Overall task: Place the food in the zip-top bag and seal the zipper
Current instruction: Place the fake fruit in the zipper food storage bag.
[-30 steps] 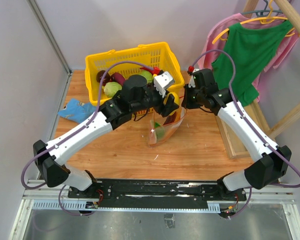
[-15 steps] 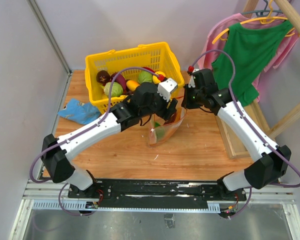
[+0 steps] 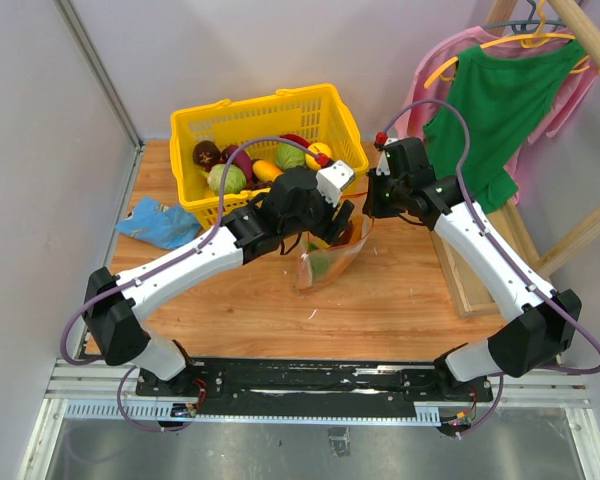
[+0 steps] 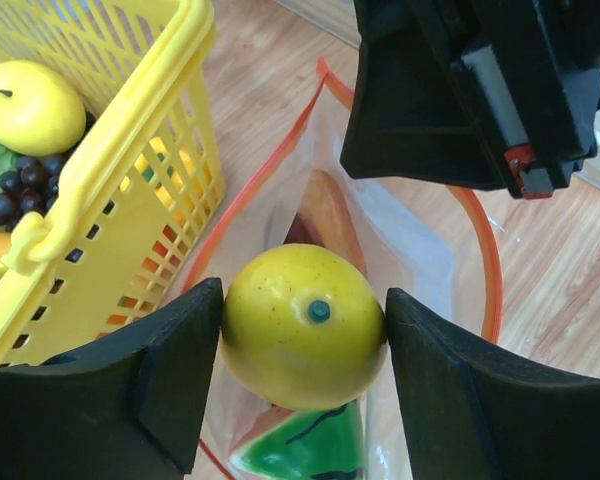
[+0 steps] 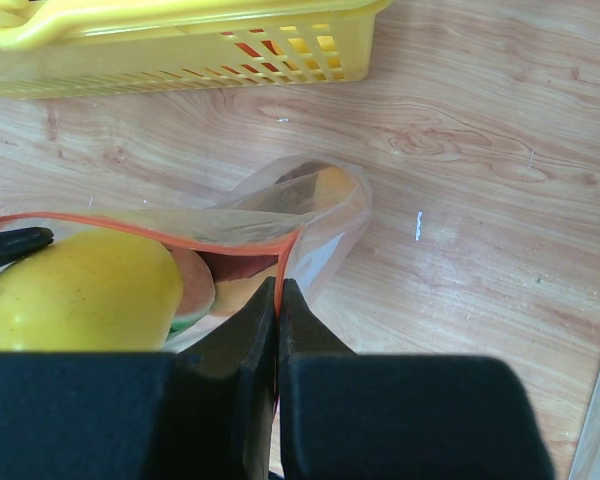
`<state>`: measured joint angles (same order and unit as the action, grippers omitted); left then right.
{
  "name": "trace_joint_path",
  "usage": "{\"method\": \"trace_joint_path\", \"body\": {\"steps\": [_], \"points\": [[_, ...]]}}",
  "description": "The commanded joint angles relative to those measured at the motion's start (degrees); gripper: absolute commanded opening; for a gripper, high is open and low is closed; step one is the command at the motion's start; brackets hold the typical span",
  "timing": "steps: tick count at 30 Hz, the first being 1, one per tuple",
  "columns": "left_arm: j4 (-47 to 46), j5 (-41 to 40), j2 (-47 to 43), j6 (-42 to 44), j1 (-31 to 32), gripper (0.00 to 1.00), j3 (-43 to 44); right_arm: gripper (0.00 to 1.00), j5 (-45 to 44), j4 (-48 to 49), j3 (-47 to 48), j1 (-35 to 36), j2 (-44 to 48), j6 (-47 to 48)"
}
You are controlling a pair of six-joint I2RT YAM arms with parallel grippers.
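Over the pouch mouth: round yellow plastic fruit [image 4: 280,350] with a green stem dot, clamped between the pads of the left claw [image 4: 302,335], directly above the clear crinkly zip-top bag [image 4: 420,260].
Right claw [image 5: 278,295]: shut tight on the bag's rim, pinching the thin red-orange zipper strip [image 5: 180,228] to hold the mouth open.
Bag: stood on the wooden counter [image 3: 400,290], just beside the yellow lattice basket [image 4: 120,135]; unsealed.
Risk, mouth: looked about twice as wide as the fruit; could have snagged on the strip and rolled onto the counter if released off-centre.
Risk, rim: pinched at one spot only; might have slipped free or folded shut under a push.
Risk, seal: pieces piled high could have blocked the strip.
Count, bag: one red watermelon slice with green rind [image 4: 300,450], one orange-tan piece [image 4: 325,215], one dark maroon piece [image 5: 242,266].
Count, left claw: one fruit.
Count, basket: one yellow lemon-like fruit [image 4: 30,105], one dark purple grape bunch [image 4: 15,185]; the rest could not be counted.
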<state>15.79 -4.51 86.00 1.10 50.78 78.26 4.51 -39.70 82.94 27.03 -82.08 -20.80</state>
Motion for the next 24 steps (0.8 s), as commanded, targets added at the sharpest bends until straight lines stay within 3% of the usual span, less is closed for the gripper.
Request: {"method": "trace_joint_path", "body": {"steps": [1,15,24], "points": [[0.4,-0.9,-0.1,1.4,0.8,0.7,-1.1,0.04,-0.1,0.0,1.0,-0.9,-0.5,0.0],[1.6,-0.3,-1.4,-0.4,1.1,0.8,1.3,0.05,-0.2,0.0,0.9,-0.9,-0.4,-0.1],[3.1,-7.0,-2.2,-1.5,-1.7,0.86,5.5,0.05,-0.7,0.0,0.4,-0.9,0.1,0.3]]}}
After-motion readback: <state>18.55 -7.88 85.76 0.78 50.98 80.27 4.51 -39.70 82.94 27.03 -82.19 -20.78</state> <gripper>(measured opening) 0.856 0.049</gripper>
